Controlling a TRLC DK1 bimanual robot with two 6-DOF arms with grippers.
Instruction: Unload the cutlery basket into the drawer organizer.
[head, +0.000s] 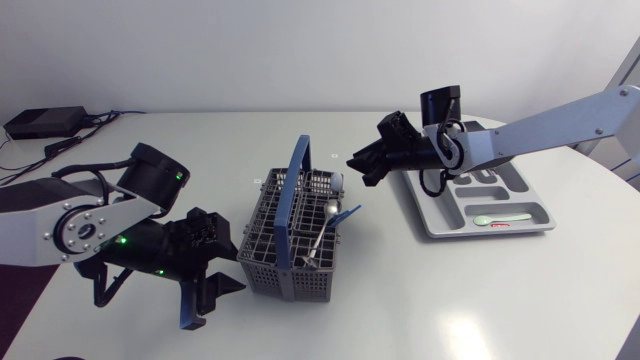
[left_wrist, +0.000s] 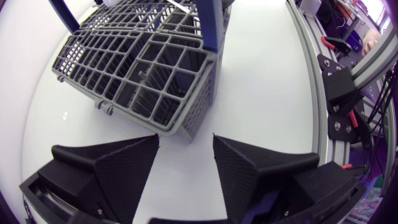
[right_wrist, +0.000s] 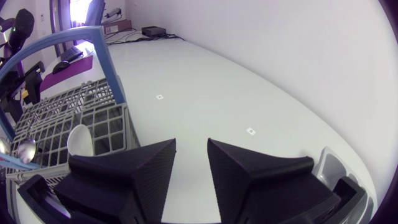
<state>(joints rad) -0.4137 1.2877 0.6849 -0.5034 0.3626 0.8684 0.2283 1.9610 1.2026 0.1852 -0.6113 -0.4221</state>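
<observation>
My right gripper (head: 360, 168) hangs with its fingers apart and nothing between them, pointing toward nine o'clock in the head view. From it, the cutlery basket (head: 262, 270) sits on the table near eight o'clock, and the drawer organizer (head: 420, 215) lies just beside it at four o'clock. A green spoon (head: 500, 219) is already in one of its slots. Several pieces of cutlery (head: 325, 232) remain in the basket beside its upright blue handle (head: 292, 200), so I judge I'm between deliveries and lining up the next pick. That calls for dropping in past the handle and closing on one stem only. My left gripper (head: 212, 300) is open too, low at the basket's nine o'clock side, apart from it.
</observation>
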